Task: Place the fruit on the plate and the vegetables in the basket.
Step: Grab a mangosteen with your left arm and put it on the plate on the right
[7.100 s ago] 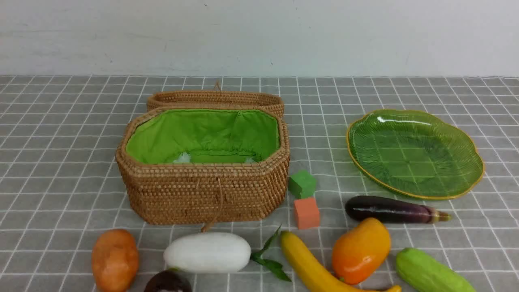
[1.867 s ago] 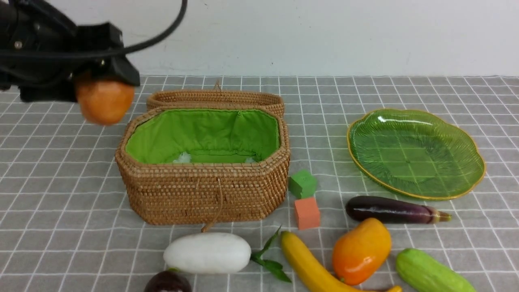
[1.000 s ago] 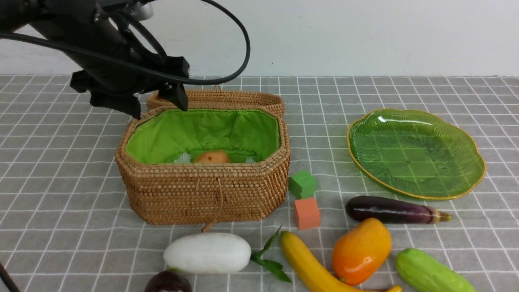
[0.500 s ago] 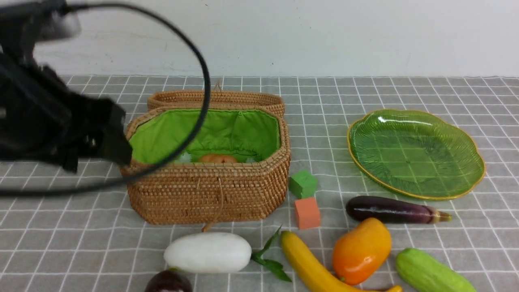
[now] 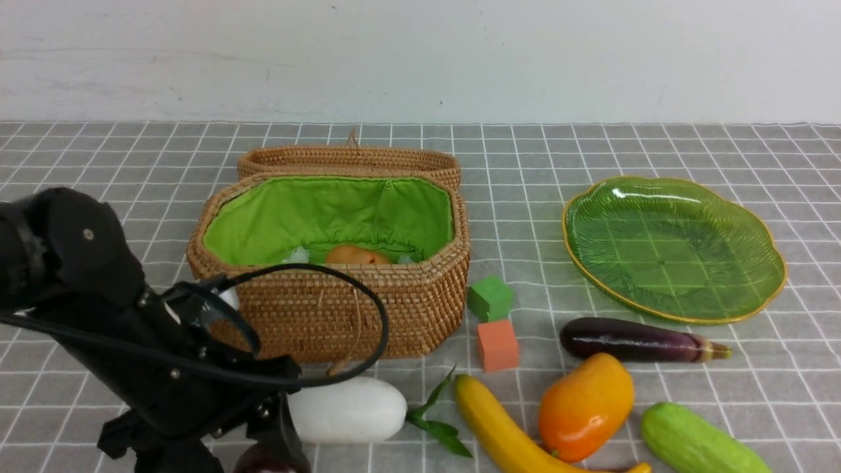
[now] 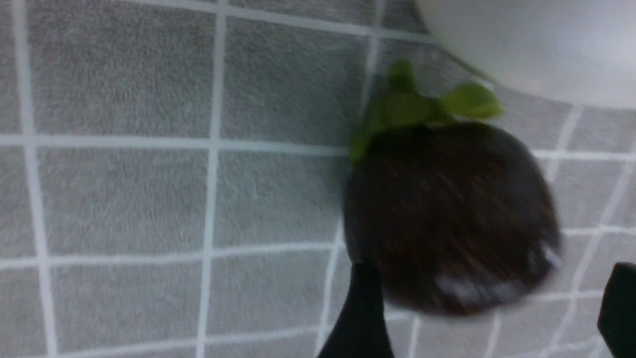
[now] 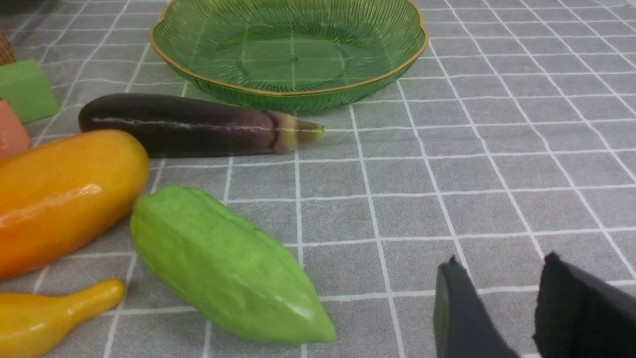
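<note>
Black and spread wide, the left gripper [image 6: 492, 268] hangs low at the near left of the grey checked cloth [image 5: 657, 151], with the maroon fruit [image 6: 447, 219] lying between its fingers [image 6: 360, 318]. The left wrist view is blurred. One finger seems to overlap the fruit's edge, but I cannot tell whether it touches; the other stands clear of it. The fruit rests on the cloth, unlifted, with small green leaves at its top. Just beside it lies the white radish [image 5: 355, 408], its leaves pointing toward the banana [image 5: 506, 433].

Behind the radish stands the basket [image 5: 341, 315], its lid [image 5: 348, 159] folded back. The potato [image 5: 358, 255] lies inside on the green lining. To the right of the basket sit a green cube [image 5: 489, 297] and, nearer, an orange cube [image 5: 497, 344].

The right gripper [image 7: 502, 261] hovers over bare cloth at the near right. Its jaws are narrowly parted and hold nothing. Near it lies the cucumber [image 5: 696, 440], with the mango [image 5: 585, 404] beside that and the banana beyond. The eggplant [image 5: 631, 339] lies behind the mango, its stem pointing right. Past it is the green plate [image 5: 673, 246] with the gold rim, and no fruit is on it yet.
</note>
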Available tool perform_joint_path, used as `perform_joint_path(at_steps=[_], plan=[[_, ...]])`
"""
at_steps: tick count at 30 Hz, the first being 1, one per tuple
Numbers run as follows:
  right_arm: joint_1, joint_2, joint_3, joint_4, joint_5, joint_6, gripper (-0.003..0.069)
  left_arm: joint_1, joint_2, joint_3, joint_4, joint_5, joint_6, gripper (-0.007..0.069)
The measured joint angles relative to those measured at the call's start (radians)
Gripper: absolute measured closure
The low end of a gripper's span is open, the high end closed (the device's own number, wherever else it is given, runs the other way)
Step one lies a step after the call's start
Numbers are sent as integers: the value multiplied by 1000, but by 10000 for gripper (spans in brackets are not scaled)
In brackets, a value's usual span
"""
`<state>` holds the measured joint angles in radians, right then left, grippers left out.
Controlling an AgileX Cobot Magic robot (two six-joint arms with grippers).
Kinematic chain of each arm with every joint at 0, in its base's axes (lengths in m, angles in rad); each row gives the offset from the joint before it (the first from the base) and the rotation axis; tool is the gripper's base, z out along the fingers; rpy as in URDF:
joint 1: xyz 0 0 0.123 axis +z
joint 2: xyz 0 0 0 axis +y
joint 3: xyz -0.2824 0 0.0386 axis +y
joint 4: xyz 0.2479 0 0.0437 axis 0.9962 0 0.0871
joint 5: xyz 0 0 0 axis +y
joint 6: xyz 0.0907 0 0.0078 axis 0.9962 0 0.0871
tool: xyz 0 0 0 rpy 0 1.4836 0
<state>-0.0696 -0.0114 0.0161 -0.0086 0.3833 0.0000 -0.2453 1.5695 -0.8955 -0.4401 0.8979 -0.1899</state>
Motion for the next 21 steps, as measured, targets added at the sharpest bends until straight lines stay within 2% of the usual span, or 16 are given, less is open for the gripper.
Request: perform_joint_path(at_steps=[8, 13, 21], plan=[[0, 0, 0, 0, 0, 0, 417, 0, 123, -21, -51, -43, 8, 41], [0, 0, 0, 0, 0, 0, 417, 0, 113, -46, -14, -13, 28, 50], [0, 0, 0, 0, 0, 0, 417, 0, -120, -234, 42, 265, 59, 50]])
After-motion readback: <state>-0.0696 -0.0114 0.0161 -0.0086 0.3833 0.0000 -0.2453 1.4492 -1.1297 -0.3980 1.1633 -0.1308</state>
